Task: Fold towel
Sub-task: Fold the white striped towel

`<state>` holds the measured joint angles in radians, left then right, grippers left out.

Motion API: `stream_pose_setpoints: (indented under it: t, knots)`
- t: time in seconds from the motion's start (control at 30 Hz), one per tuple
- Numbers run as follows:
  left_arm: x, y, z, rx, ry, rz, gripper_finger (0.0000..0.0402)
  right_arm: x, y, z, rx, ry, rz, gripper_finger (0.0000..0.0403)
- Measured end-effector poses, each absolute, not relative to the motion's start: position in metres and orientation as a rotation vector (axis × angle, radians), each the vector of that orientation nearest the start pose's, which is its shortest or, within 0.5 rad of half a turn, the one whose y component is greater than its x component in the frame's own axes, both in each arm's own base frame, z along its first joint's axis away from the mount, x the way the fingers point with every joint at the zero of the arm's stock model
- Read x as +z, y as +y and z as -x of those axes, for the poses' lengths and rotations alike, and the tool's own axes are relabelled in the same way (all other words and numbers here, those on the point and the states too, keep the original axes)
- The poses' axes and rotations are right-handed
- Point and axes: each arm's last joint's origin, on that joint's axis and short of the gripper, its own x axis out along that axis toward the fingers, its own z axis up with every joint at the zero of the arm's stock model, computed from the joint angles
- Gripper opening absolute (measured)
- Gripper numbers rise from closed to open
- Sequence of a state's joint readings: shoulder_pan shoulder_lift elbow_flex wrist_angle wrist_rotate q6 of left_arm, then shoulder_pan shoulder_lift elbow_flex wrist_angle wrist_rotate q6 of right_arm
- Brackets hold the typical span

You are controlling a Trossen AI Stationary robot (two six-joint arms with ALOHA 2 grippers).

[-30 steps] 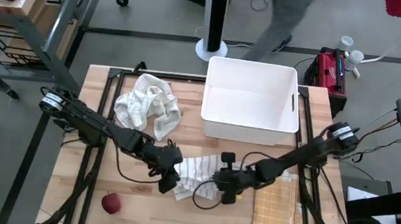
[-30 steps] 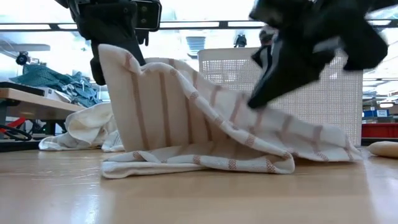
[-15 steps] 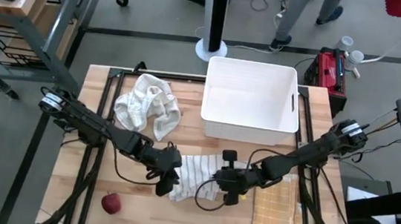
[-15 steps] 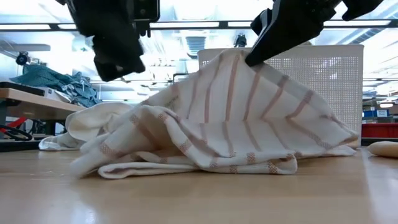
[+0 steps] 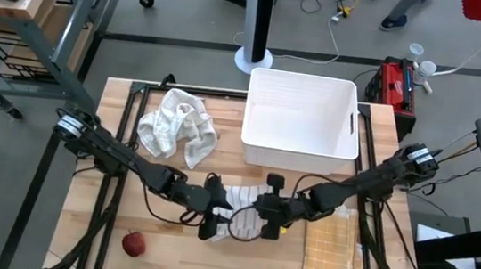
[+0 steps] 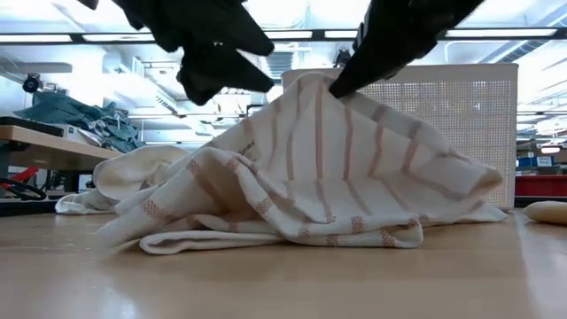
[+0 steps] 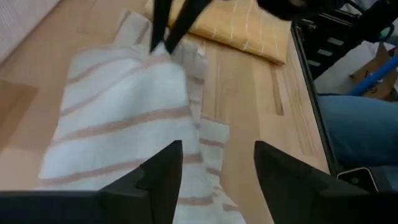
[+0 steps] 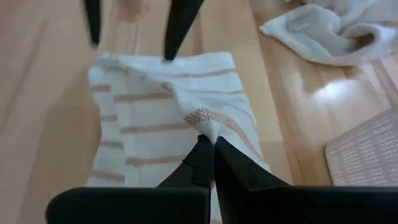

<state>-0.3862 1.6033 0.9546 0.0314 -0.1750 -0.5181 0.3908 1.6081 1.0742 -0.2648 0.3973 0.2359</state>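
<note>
Here is the striped towel (image 5: 237, 213), a soft white cloth with thin rust-brown bands, heaped in loose folds near the front centre of the pale wooden table (image 5: 105, 228). The right gripper (image 8: 208, 155) has its two dark tapered fingers pinched together on a raised peak of the weave, and in the low view the cloth (image 6: 328, 177) hangs from that pinch like a small tent, its creases falling away to both sides. The left gripper (image 5: 214, 214) sits just at nine o'clock of that peak, its blunt black fingers (image 7: 155, 177) spread apart and holding nothing, with the cloth sloping and rumpled under them.

At eleven o'clock from the striped towel lies a crumpled cream towel (image 5: 179, 126), thick and lumpy. At one o'clock stands a white rectangular bin (image 5: 300, 123), with textured walls and a slot handle. At four o'clock lies a folded mustard-yellow cloth (image 5: 331, 256) with a fine check pattern, neat and flat. At eight o'clock, near the front edge, sits a small round red apple (image 5: 132, 244).
</note>
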Motion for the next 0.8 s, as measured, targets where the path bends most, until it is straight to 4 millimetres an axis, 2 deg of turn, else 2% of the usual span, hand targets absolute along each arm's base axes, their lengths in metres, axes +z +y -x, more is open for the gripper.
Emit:
stream_pose_setpoints:
  t: [0.37,0.8]
  knots:
    - [0.182,-0.124,-0.321,0.064,0.733,0.431,0.0174,0.227,0.112,-0.319,-0.075,0.731,0.062,0.0]
    - [0.176,-0.122,-0.322,0.141,0.731,0.443,0.0148,0.236,0.114,-0.322,-0.05,0.712,0.033,0.0]
